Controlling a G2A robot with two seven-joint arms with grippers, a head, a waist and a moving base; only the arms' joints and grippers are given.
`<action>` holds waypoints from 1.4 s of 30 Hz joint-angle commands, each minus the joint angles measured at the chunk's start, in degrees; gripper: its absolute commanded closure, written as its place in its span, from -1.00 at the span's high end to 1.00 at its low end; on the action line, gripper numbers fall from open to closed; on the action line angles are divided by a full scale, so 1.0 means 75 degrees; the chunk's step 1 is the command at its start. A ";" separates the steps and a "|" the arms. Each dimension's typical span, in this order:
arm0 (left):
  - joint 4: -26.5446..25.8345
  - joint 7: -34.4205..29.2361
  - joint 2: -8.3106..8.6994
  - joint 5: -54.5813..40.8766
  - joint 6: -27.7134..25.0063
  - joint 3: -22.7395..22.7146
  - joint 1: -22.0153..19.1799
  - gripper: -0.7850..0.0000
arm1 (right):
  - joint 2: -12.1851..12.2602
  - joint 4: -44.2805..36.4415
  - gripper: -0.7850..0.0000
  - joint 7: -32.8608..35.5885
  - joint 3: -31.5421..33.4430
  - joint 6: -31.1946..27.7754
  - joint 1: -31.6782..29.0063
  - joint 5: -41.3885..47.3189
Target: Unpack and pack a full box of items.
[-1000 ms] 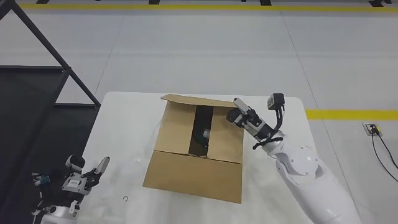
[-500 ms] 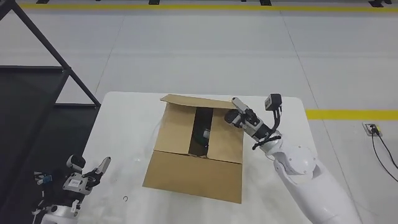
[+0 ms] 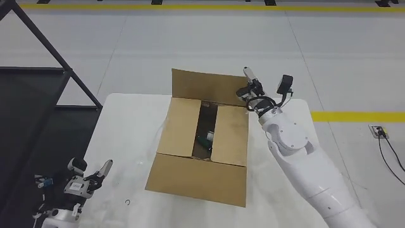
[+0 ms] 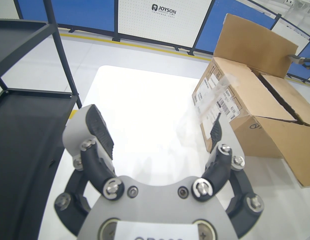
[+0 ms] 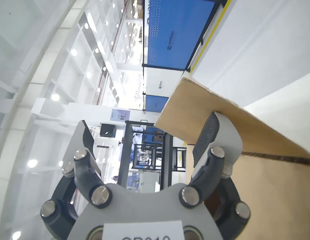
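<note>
My right gripper [image 5: 147, 123] is spread wide, the box's [image 3: 190, 133] raised flap [image 5: 185, 106] just behind one finger. My left gripper [image 4: 155, 113] is spread too, box ahead.

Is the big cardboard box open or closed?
Partly open. The far flap of the cardboard box stands upright beside the right gripper, while two top flaps lie nearly flat with a dark gap between.

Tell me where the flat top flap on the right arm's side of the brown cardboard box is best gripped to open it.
Grip the brown cardboard flap by its free inner edge, beside the dark central gap. It lies flat and hinges on the outer side, so only that edge likely offers a lip. Come from above, one finger slipped into the gap.
</note>
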 commanded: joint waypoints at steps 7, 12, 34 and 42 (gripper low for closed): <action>0.0000 0.0000 0.0000 0.0000 0.0000 0.0000 0.0000 1.00 | -0.0447 0.1429 1.00 0.0185 -0.0558 0.0462 0.1027 -0.0062; 0.0000 0.0000 0.0000 0.0000 0.0000 0.0000 0.0000 1.00 | -0.0671 0.2176 1.00 0.0867 -0.0940 0.0662 0.1604 -0.0536; 0.0000 0.0000 0.0000 0.0000 0.0000 0.0000 0.0000 1.00 | -0.1873 0.4593 1.00 0.2267 -0.2026 0.1236 0.2896 -0.1232; 0.0000 0.0000 0.0000 0.0000 0.0000 0.0000 0.0000 1.00 | -0.2003 0.5058 1.00 0.3263 -0.2014 0.0746 0.2995 -0.1445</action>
